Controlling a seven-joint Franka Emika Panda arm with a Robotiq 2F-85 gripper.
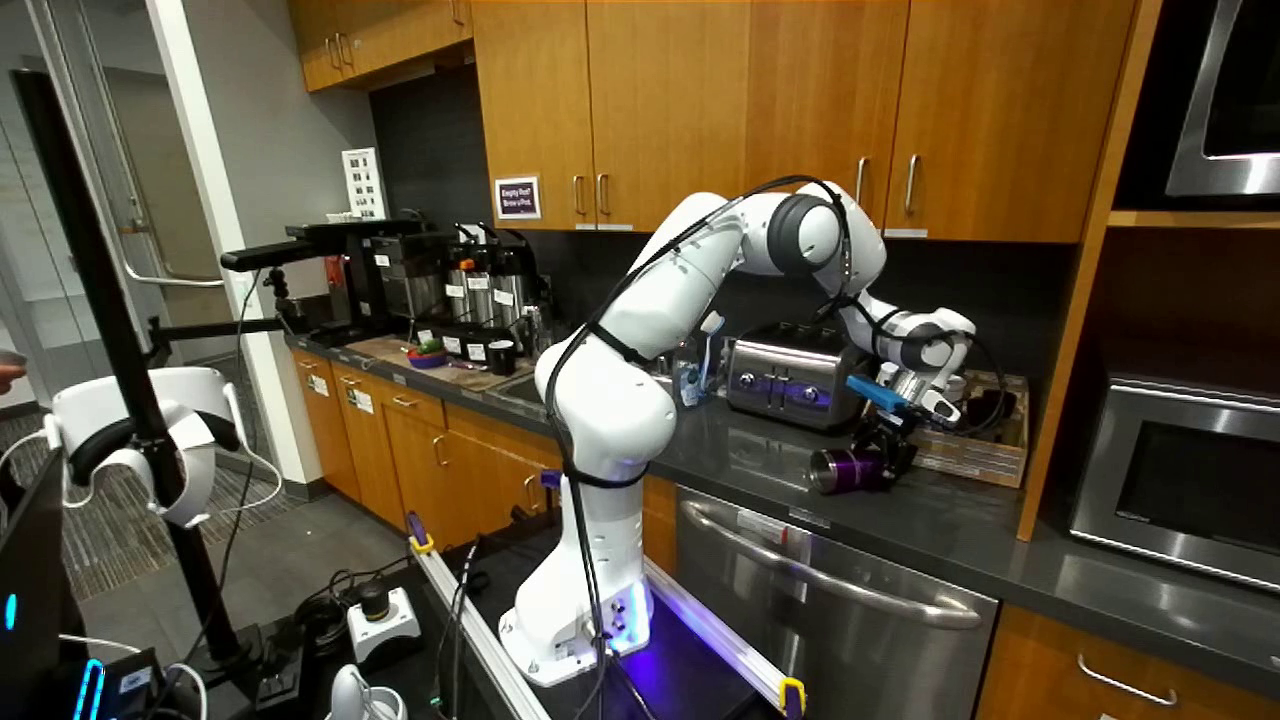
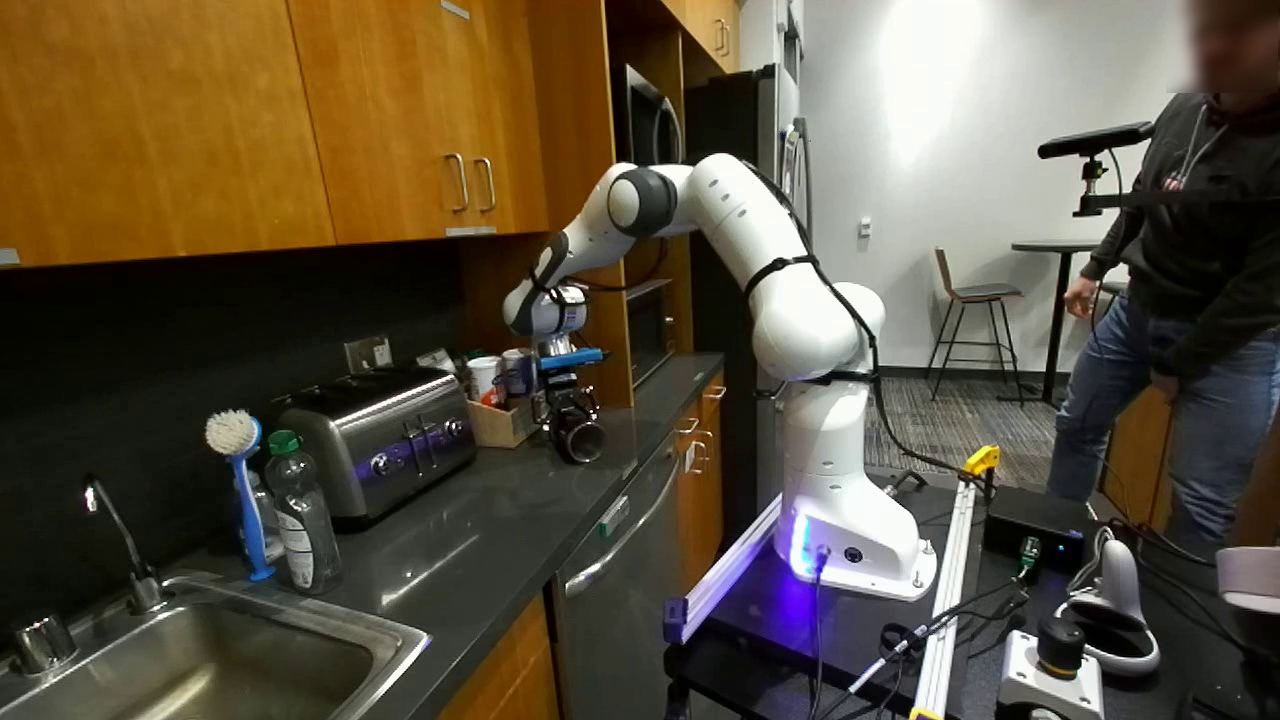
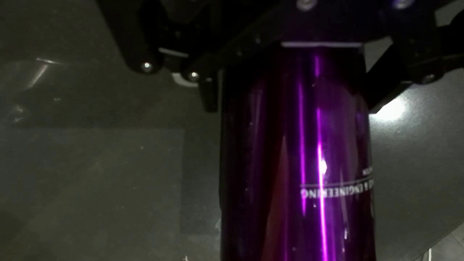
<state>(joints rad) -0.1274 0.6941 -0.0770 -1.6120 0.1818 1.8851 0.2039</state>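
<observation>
One purple tumbler (image 3: pixel 308 163) lies sideways between the two dark fingers (image 3: pixel 209 98) of the claw (image 3: pixel 292 107). The fingers stand wide apart, separated by the tumbler's full breadth, one along each flank. At the right of the wrist view a finger appears to meet the tumbler's wall; at the left, the other sits just beside it, and contact there cannot be confirmed. Whether the claw has a firm hold of the tumbler cannot be told. Inverted pale lettering (image 3: pixel 331 193), including the word ENGINEERING, is noted on the tumbler's side. In both exterior views the tumbler is low over the worktop (image 1: pixel 950 520), its round open end projecting clear of the claw; whether it rests there or hangs slightly above cannot be determined. As to pose, the white arm (image 2: pixel 805 325) rises from its base (image 2: pixel 870 530), arches at its upper joints and reaches out over the worktop. From the arch the forearm (image 2: pixel 590 238) slopes down to the wrist (image 1: pixel 925 350), and the claw points downward, leaning slightly in an exterior view. A steel toaster (image 1: pixel 780 380) stands near the claw, and a box (image 1: pixel 970 458) with cups (image 2: pixel 485 375) in it sits close by. A blue light (image 1: pixel 632 612) glows on one side of the base.
</observation>
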